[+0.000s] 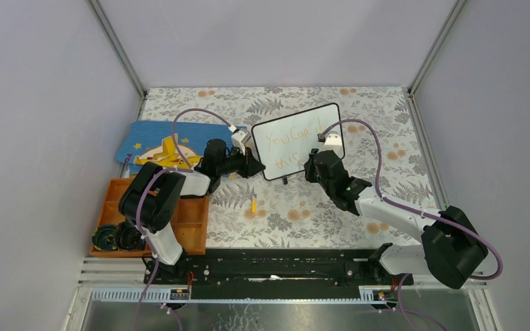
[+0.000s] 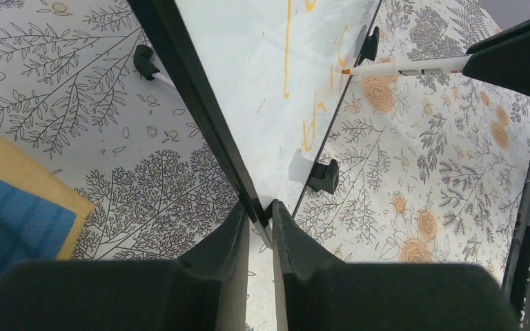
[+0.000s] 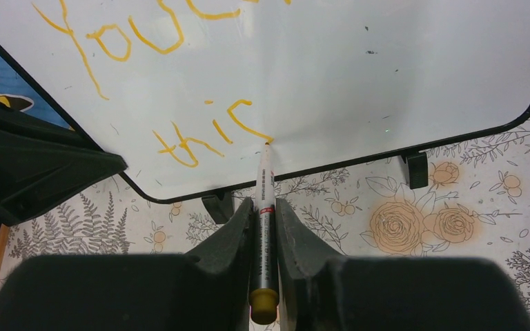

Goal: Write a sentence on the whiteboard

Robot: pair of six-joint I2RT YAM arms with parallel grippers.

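Out at 9 o'clock on the table lies the blue star book (image 1: 145, 141). Just right of it, the left gripper (image 2: 261, 214) is pinched tight on the whiteboard (image 1: 321, 121), biting the black frame at the board's 8 o'clock corner. The board stands on its feet mid-table. The sentence (image 1: 286, 138) begins "You Can", with "this" below in orange. At the board's 5 o'clock, the right gripper (image 3: 266, 207) is clamped on the marker (image 3: 265, 176), tip touching the last letter's tail.
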